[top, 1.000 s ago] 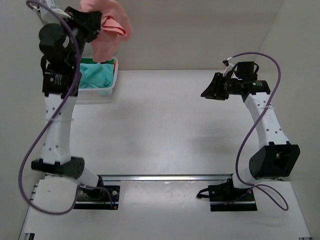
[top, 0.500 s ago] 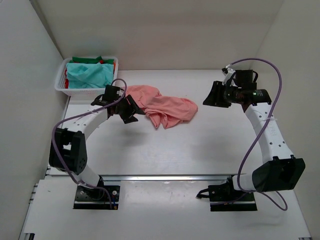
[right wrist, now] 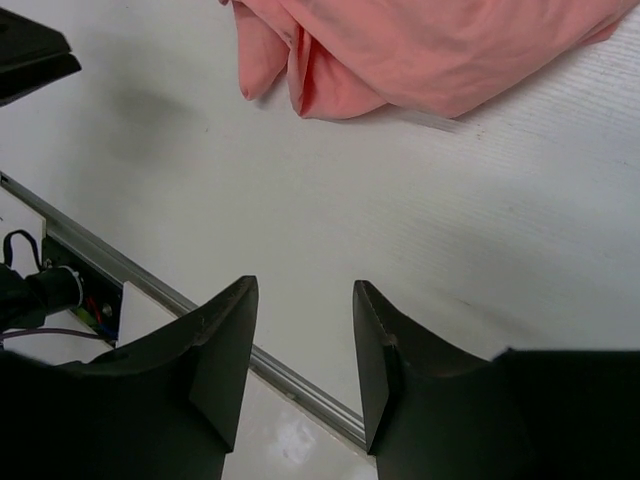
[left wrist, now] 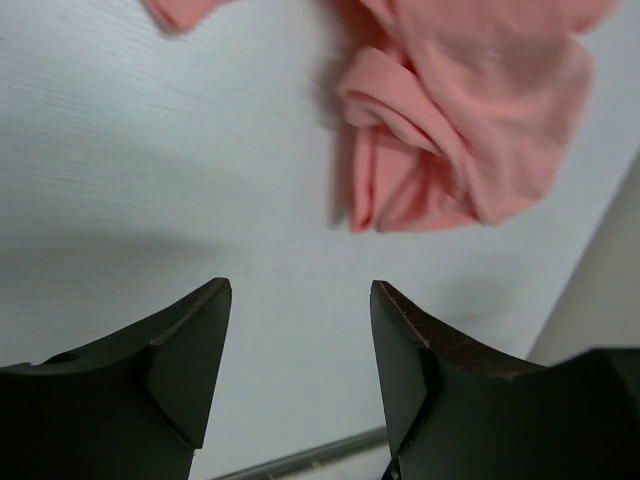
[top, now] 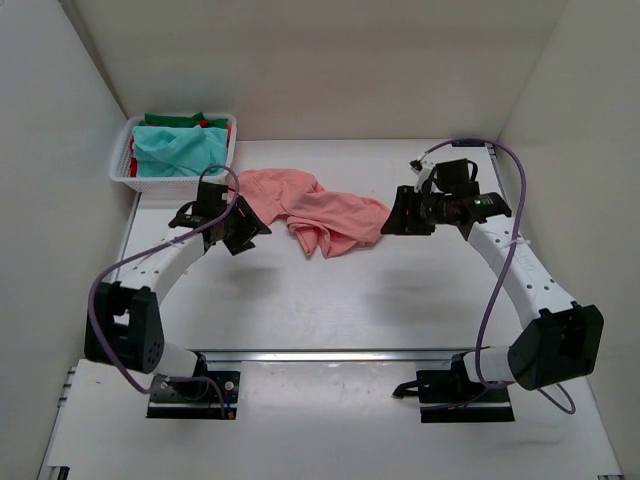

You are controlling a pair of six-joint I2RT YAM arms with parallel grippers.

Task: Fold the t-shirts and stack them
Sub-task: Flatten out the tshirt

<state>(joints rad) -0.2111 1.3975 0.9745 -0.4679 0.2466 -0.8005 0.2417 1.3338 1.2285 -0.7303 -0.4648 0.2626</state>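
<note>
No readable text, label, brand, number or sign is found in any view.
</note>
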